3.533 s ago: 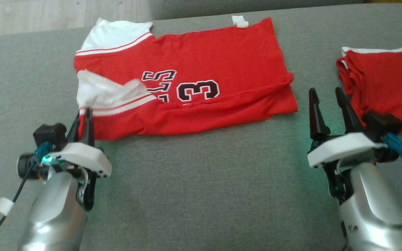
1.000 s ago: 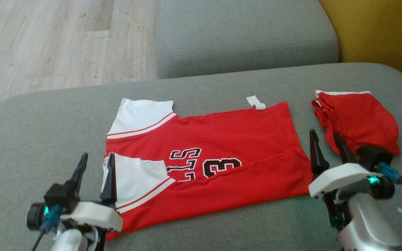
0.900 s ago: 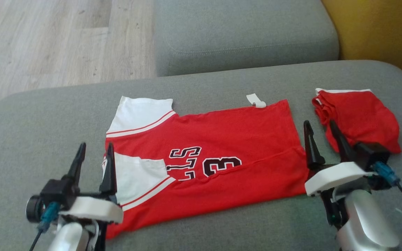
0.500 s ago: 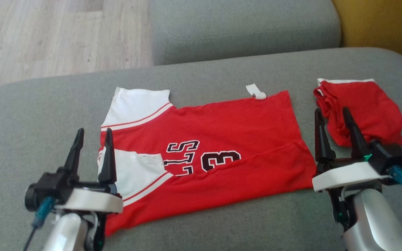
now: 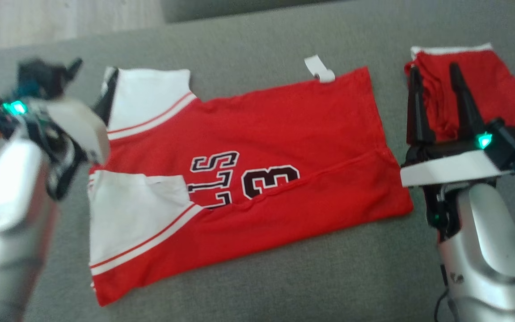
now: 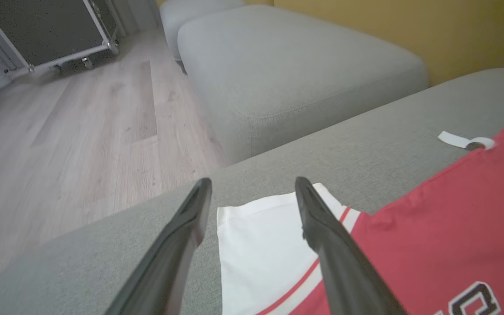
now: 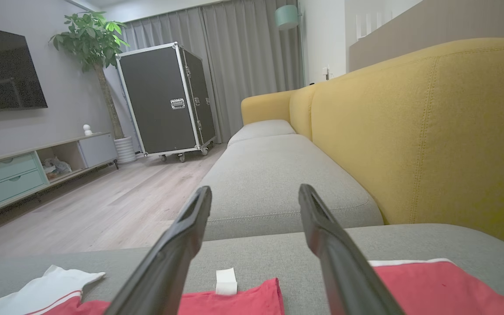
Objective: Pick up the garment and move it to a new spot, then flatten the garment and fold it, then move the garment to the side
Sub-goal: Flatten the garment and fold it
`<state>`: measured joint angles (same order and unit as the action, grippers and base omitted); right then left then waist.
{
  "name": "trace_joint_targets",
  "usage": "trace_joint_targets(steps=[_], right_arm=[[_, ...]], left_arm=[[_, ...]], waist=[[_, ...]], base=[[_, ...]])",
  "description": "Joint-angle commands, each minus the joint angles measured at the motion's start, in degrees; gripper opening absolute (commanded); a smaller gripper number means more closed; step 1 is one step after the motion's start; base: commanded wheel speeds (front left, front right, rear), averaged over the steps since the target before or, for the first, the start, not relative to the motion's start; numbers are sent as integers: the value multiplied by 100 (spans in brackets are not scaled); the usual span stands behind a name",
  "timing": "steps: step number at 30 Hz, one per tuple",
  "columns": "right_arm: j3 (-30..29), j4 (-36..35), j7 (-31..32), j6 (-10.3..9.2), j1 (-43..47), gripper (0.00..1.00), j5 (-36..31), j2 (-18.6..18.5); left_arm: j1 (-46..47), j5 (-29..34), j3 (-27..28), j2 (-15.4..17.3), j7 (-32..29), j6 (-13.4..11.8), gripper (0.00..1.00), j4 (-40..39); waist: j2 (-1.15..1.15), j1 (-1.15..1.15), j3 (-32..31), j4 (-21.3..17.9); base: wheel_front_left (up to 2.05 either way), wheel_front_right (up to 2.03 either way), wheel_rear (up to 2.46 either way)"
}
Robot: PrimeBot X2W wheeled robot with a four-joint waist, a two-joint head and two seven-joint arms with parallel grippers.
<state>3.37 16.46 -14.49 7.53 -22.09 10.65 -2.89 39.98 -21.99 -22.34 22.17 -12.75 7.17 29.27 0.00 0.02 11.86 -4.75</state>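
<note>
The grey sofa cushion (image 5: 257, 40) is carrying the red jersey (image 5: 284, 134), half-folded, across its middle and a smaller red garment (image 5: 503, 89) toward its right edge. The left gripper (image 6: 254, 183) is hovering released over the far white sleeve (image 5: 145, 96); the right gripper (image 5: 434, 69) is hovering released between the garments.

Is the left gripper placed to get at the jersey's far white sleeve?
Probably yes: the left gripper is open right over the sleeve edge, with nothing in between.
</note>
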Motion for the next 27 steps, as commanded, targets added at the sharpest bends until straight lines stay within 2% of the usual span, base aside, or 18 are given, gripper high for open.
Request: trace_joint_targets(steps=[1, 7, 10, 21, 27], right_arm=[[144, -218, -51, -4, -211, 100, -14, 2], [336, -320, -51, -4, -486, 100, 124, 2], [427, -367, -51, -4, -543, 100, 174, 2], [655, -557, -51, -4, -571, 100, 423, 2], [465, -605, -51, -4, -515, 100, 392, 2]], left_arm=[[422, -95, 165, 300, -142, 20, 100, -86], [1252, -911, -489, 724, -1331, 30, 100, 452], [1550, -1104, -667, 890, -1683, 30, 100, 721], [2164, -1148, -715, 1013, -1663, 29, 100, 1921], [2354, -1145, -777, 982, -1610, 29, 100, 2311]], waist=[[0, -2, 282, -141], [0, -2, 654, -334], [0, -2, 821, -407], [0, -2, 1305, -659], [0, -2, 1454, -690]], base=[[0, 0, 0], [0, 0, 0], [0, 0, 0], [0, 0, 0], [0, 0, 0]])
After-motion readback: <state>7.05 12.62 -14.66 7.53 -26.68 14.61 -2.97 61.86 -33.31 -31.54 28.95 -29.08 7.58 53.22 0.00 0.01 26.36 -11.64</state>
